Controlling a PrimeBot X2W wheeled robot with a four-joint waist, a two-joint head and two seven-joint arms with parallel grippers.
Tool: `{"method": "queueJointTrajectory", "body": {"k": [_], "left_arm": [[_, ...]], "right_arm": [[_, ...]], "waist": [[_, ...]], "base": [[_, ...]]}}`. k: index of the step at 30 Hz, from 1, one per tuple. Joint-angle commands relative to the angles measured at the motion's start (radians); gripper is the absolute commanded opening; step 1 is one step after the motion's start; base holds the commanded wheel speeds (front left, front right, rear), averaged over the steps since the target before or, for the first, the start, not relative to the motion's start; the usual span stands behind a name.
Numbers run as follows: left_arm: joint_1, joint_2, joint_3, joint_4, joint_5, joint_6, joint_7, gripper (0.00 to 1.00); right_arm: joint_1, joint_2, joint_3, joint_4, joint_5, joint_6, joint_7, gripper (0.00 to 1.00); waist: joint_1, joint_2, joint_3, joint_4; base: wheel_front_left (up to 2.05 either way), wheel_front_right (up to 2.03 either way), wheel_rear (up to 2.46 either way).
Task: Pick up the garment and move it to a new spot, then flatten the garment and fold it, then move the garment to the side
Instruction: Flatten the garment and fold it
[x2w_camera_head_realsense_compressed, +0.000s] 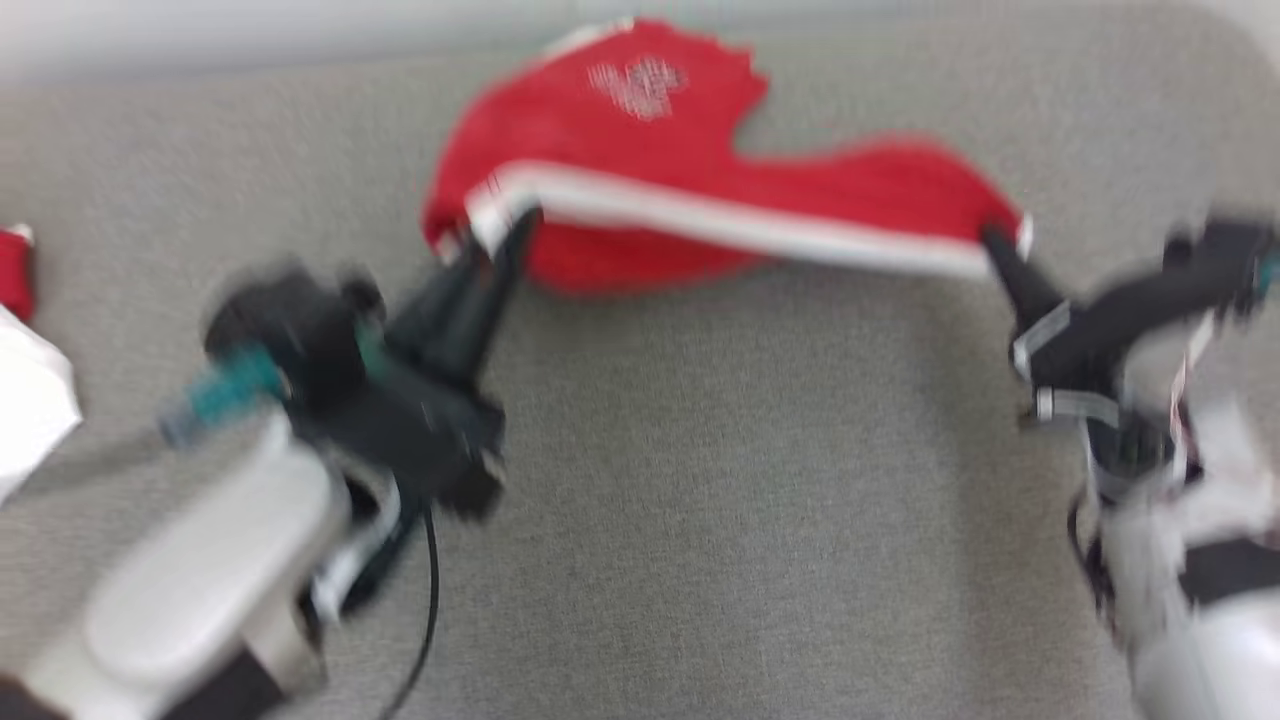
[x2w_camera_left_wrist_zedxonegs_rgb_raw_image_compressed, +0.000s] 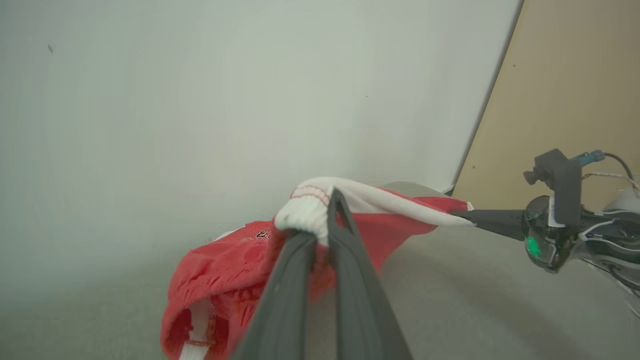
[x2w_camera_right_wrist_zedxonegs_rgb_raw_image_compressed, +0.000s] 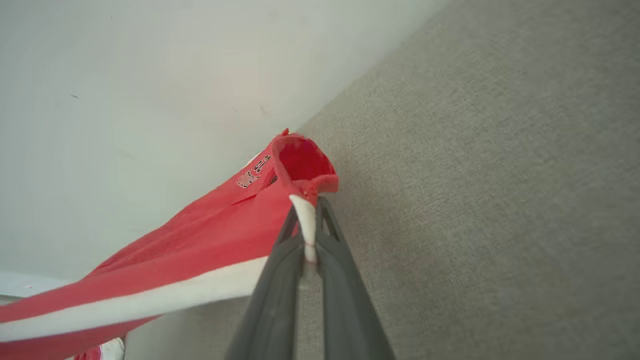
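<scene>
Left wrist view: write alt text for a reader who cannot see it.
The left gripper is shut on the bunched white band of a red garment over a grey surface. The band stretches rightward to the right gripper, shut on its far end; a pale wall and a tan panel stand behind.

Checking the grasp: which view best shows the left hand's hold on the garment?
The left wrist view: sharp, the left hand shut on the garment at its bunched white band. The head view blurs that pinch; the right wrist view shows the band stretching away.
</scene>
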Motion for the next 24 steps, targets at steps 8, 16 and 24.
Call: {"method": "queueJointTrajectory", "body": {"k": [8, 16, 24], "left_arm": [[0.363, -0.054, 0.027, -0.065, 0.131, 0.02, -0.003, 0.0], [0.644, -0.105, 0.079, -0.059, 0.247, -0.011, -0.003, 0.0], [0.782, -0.119, 0.122, -0.024, 0.365, -0.057, -0.003, 0.0]], "right_arm": [[0.409, 0.068, -0.101, -0.23, 0.0, -0.002, 0.045, 0.0], [0.751, 0.126, -0.219, -0.454, -0.068, -0.002, 0.112, 0.0], [0.941, 0.143, -0.288, -0.564, -0.021, -0.002, 0.13, 0.0]], "waist": [[0.0005, 0.0004, -0.154, 0.041], [0.0005, 0.0004, -0.221, 0.067], [0.0005, 0.0004, -0.247, 0.091]], "base": [[0.0, 0.0, 0.0], [0.0, 0.0, 0.0], [0.0, 0.0, 0.0]]}}
